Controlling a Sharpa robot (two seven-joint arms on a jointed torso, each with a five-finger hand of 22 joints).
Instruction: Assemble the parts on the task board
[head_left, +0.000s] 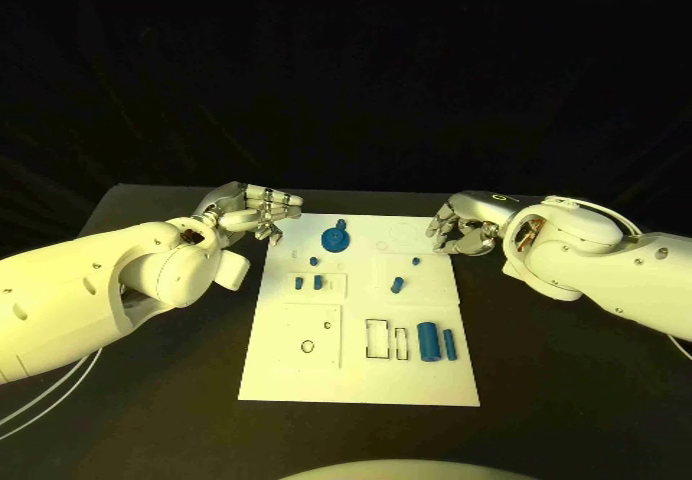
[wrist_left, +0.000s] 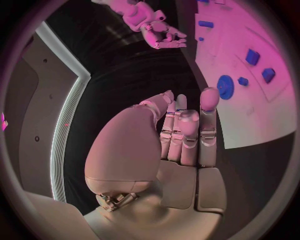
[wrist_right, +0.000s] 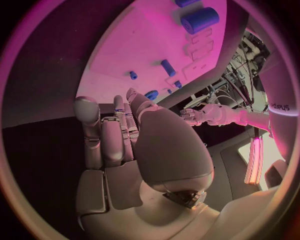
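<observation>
1. Task board (head_left: 361, 370): white plate lying flat mid-desk (head_left: 577, 400), long axis running away from the robot.
2. Left hand (head_left: 257, 210) sits at the board's far left corner, over the dark desk just off the edge. Fingers (wrist_left: 206, 107) curled loosely together, nothing in them; no part touched.
3. Right hand (head_left: 464, 228) sits at the board's far right corner, beside the edge. Fingers (wrist_right: 87, 112) drawn in side by side, empty.
4. Round blue part (head_left: 335, 238) with a small stem lies near the far edge, between the two hands and apart from both; stem points up.
5. Two small blue pegs (head_left: 307, 283) stand side by side left of centre. One upright blue peg (head_left: 395, 285) stands right of centre, with a smaller blue piece (head_left: 415, 261) beyond it.
6. Large blue cylinder (head_left: 428, 340) lies on its side near the right edge, long axis along the board's length. A slimmer blue bar (head_left: 450, 345) lies parallel just beside it.
7. Outlined rectangular slots (head_left: 378, 338) sit left of the cylinder.
8. Nothing lies between either hand and the nearest parts.
</observation>
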